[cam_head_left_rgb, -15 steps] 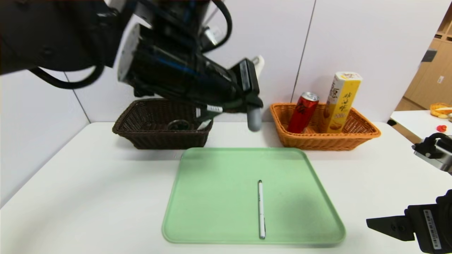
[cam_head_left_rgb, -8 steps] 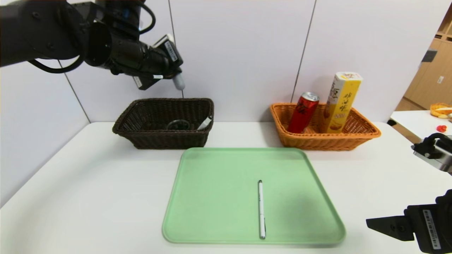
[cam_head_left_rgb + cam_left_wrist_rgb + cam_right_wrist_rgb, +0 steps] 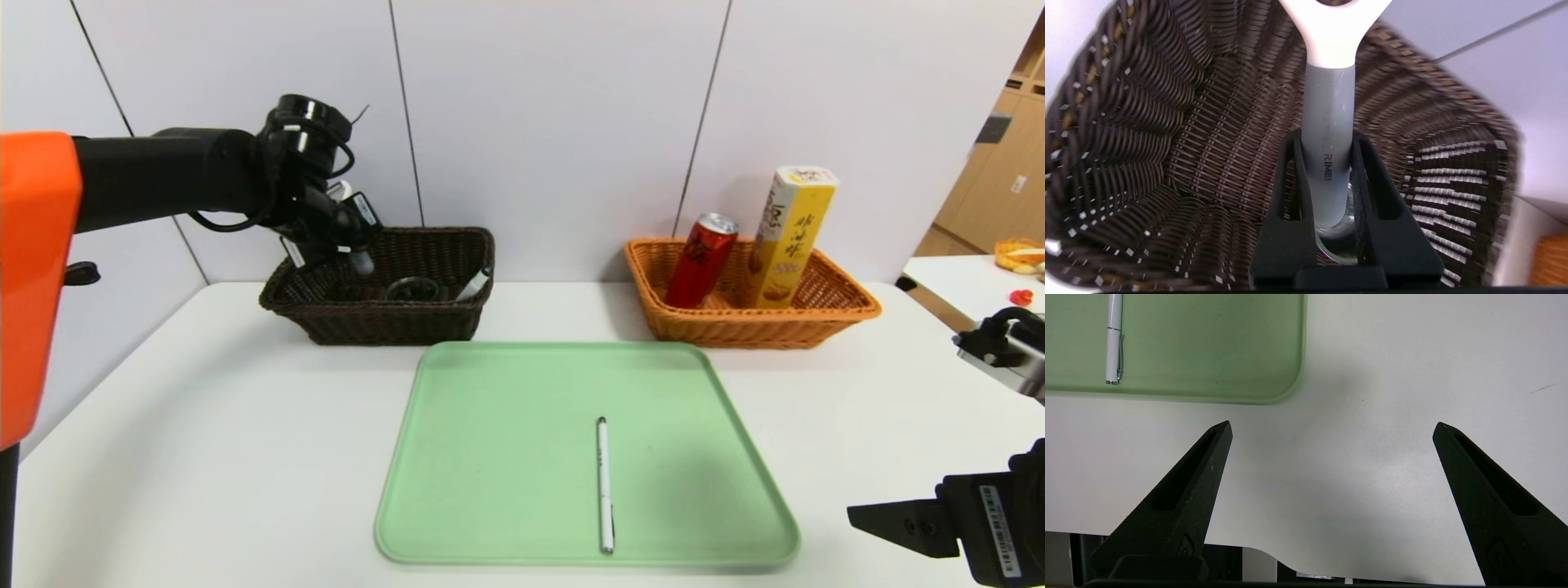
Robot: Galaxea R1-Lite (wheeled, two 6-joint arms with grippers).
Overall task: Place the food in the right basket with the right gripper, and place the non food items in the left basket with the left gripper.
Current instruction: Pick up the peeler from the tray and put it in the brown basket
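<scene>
My left gripper [image 3: 349, 245] is shut on the grey handle of the white-headed peeler [image 3: 1327, 114] and holds it inside the dark brown basket [image 3: 326, 322], over its left part. The dark glass cup [image 3: 412, 288] and the white marker [image 3: 473, 286] lie in that basket. The cup's rim [image 3: 1331, 253] shows just beyond the peeler's handle end. The thin white pen [image 3: 603, 482] lies on the green tray [image 3: 490, 457]. The red can [image 3: 700, 261] and the yellow box [image 3: 790, 237] stand in the orange basket [image 3: 751, 327]. My right gripper [image 3: 1332, 424] is open and empty above the table's front right edge.
The baskets stand against the back wall, with a gap of bare table [image 3: 563, 306] between them. A side table [image 3: 971, 282] with small objects is at the far right. The right wrist view shows the tray's near corner [image 3: 1286, 388] and the pen [image 3: 1113, 339].
My left arm has swung from above the tray's far edge to the left and down into the dark basket, carrying the peeler. The right arm has not moved.
</scene>
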